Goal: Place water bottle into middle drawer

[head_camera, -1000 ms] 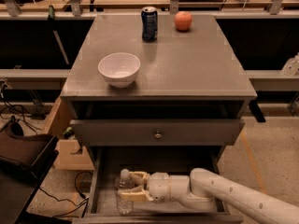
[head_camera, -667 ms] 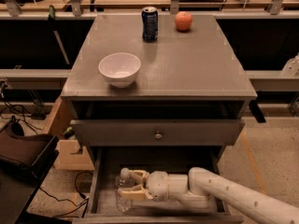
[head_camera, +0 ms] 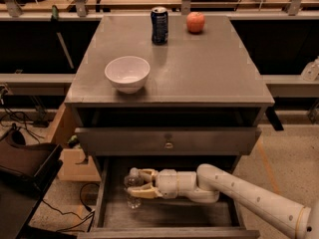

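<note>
Little has shifted in the last second: your gripper (head_camera: 141, 184) still sits low in the open middle drawer (head_camera: 169, 215), jaws clamped on the upright water bottle (head_camera: 131, 190) at the drawer's left side. Only the release looks left. The drawer holds nothing else. The bowl (head_camera: 127, 73) on the table (head_camera: 199, 68) is empty.

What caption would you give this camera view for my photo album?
Robot gripper holds the water bottle inside the open middle drawer, below a bowl, can and apple.
</note>
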Robot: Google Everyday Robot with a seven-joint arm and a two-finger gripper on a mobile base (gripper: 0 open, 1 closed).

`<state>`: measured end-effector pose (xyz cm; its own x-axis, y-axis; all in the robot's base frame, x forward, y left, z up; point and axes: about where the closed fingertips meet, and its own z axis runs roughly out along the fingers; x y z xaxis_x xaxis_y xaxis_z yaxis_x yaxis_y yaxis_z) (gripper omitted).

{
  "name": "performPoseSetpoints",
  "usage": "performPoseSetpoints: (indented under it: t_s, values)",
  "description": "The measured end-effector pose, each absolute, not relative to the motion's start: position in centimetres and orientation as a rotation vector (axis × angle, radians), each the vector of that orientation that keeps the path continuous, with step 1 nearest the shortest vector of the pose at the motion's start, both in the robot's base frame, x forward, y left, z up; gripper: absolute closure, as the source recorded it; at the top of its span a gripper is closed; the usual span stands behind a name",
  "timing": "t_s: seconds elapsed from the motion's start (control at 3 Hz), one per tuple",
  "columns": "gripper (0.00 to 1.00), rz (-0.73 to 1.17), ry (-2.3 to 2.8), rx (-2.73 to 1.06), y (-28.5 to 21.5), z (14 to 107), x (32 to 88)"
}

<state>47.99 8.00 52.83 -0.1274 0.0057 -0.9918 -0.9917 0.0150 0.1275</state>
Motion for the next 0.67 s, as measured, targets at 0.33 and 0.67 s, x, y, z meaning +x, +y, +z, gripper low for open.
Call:
performPoseSetpoints:
  t_s: [0.33, 0.67]
  values:
    - [1.00, 1.265, 1.315, -1.164, 7.7, 51.6, 49.0]
    - [1.00, 1.229, 1.355, -1.168, 7.7, 48.8, 48.6]
